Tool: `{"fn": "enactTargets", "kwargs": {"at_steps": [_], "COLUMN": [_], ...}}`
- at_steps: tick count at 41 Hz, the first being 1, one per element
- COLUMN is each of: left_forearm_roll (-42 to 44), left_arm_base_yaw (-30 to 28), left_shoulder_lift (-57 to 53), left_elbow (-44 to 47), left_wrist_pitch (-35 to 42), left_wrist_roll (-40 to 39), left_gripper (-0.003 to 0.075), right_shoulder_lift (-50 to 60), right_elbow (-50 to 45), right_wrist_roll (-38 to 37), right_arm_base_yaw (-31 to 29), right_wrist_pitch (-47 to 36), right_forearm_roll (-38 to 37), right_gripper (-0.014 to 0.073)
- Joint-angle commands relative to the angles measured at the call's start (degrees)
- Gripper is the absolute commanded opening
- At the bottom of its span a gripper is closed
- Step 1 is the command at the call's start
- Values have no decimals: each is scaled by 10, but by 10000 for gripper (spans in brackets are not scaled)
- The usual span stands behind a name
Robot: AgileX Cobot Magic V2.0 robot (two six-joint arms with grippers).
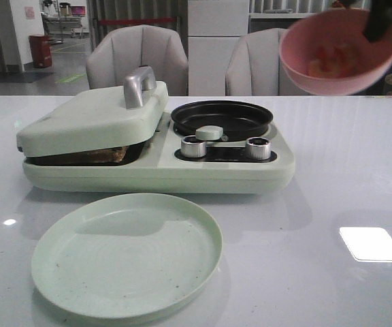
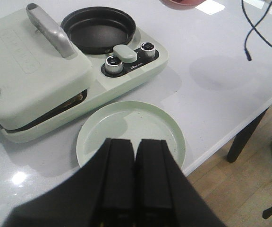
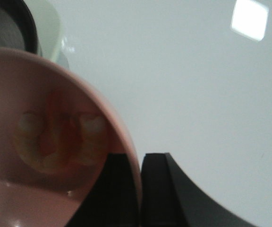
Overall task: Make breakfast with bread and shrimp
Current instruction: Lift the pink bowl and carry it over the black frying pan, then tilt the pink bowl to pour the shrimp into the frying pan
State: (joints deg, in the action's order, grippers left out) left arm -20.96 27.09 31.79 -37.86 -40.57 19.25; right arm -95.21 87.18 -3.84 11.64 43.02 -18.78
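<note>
Right gripper (image 3: 140, 189): clamped on the rim of the pink bowl (image 1: 339, 51), one finger inside the wall and one outside; in the front view the bowl hangs tilted in the air, above and to the right of the appliance.
Left gripper (image 2: 135, 179): fingers pressed together with nothing between them, hovering over the near edge of the green plate (image 2: 171, 137).
Shrimp (image 3: 60, 137): a few curled orange-and-white pieces lying in the bottom of the held bowl, blurred in both views.
Bread (image 1: 94, 155): a brown-crusted edge showing in the gap under the lowered lid (image 1: 94, 119) on the left half of the pale green breakfast maker (image 1: 182, 174).
Round pan (image 1: 222, 118): black, set in the right half of the maker, behind two knobs.
Green plate: flat on the white worktop (image 1: 332, 184), just in front of the maker.
</note>
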Motion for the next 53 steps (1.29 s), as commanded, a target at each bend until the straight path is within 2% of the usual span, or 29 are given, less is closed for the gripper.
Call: {"fn": "enactTargets", "kwargs": {"at_steps": [1,7,15,24,30,53], "left_forearm_roll": [-11,-11,-11,-9,3,6], "left_arm_base_yaw": [4,4,4,4,4,4], "left_shoulder_lift": [3,3,3,3,3,3], "left_elbow": [-15,-15,-15,-15,-15,-15], "left_wrist_pitch": [38,38,38,38,38,38], "left_wrist_roll": [-5,-5,-5,-5,-5,-5], "left_gripper": [102,102,102,102,102,101], "right_shoulder_lift": [0,-60,-133,-198,-234,-239], "right_elbow": [71,145,195,204,204,208], "right_wrist_roll": [-95,-190,-265,-359,-370,-326], "right_arm_base_yaw": [50,120,179,233,253,259], "right_wrist_pitch": [-20,14,49,127,162,224], "right_forearm_roll": [-160,-341,-515,-743,-850,-850], "right_gripper": [45,45,45,45,45,45]}}
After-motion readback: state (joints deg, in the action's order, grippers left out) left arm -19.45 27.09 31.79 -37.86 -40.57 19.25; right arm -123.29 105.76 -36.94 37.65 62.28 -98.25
